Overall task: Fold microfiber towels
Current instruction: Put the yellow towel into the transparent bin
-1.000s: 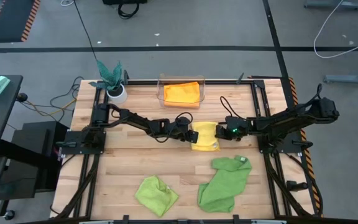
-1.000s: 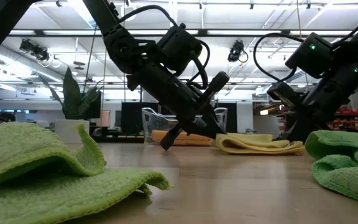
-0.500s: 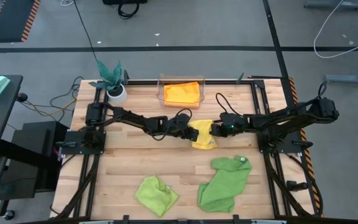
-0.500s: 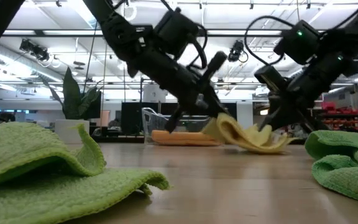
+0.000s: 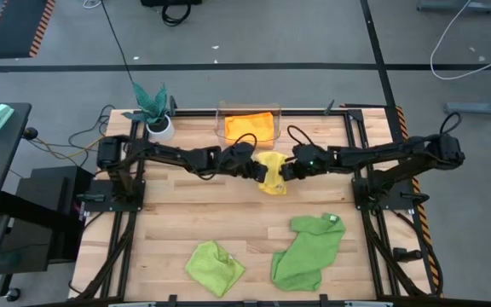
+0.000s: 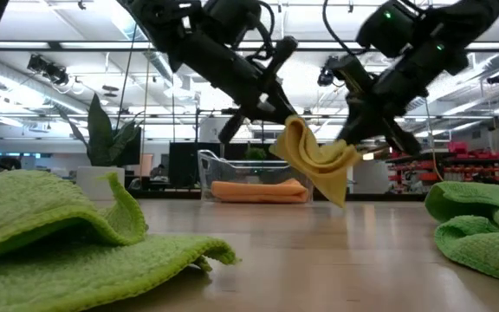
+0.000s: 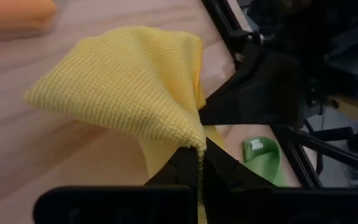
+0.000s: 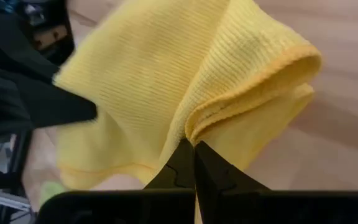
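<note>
Ribbed plush yellow towel (image 5: 270,171); matt wooden table (image 5: 186,217)

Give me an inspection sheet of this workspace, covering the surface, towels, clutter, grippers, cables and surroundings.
Surface: wooden table, dark frame rails.
Job's things: yellow towel lifted clear of the table between both arms; orange towel in a clear bin; lime green towel and mid-green towel crumpled at the near edge.
Clutter: plant in a white pot, far left corner.
Grippers: left gripper and right gripper both shut on the yellow towel.
Cables: loops on both arms; cords on the floor.
Surroundings: grey floor, workshop behind.
</note>
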You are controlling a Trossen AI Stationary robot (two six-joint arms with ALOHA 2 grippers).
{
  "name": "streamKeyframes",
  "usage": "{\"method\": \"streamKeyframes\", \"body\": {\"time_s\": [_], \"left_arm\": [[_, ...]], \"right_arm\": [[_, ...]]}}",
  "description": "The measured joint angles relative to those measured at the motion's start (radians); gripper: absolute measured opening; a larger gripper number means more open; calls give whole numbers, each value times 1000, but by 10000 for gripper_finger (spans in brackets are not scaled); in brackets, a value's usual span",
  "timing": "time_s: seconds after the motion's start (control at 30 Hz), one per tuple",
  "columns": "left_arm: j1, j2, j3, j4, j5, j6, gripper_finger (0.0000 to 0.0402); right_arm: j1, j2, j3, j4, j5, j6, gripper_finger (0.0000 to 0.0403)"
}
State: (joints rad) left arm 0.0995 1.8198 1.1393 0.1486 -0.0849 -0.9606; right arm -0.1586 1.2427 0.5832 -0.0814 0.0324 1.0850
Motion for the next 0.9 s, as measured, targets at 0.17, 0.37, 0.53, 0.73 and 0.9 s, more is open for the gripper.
{"method": "streamKeyframes", "body": {"time_s": [0.17,0.37,0.53,0.73,0.9], "left_arm": [[28,-61,0,-37,-1,28,8],[84,-127,0,-57,1,62,8],[159,-161,0,-67,22,92,8],[261,-169,0,-66,66,119,8],[343,-169,0,-65,104,145,8]], "right_arm": [[-39,0,91,-83,0,-74,0],[-105,0,196,-162,0,-162,0],[-177,-1,290,-201,-11,-232,0],[-298,5,394,-261,-47,-321,0],[-405,64,460,-274,-126,-380,0]]}}
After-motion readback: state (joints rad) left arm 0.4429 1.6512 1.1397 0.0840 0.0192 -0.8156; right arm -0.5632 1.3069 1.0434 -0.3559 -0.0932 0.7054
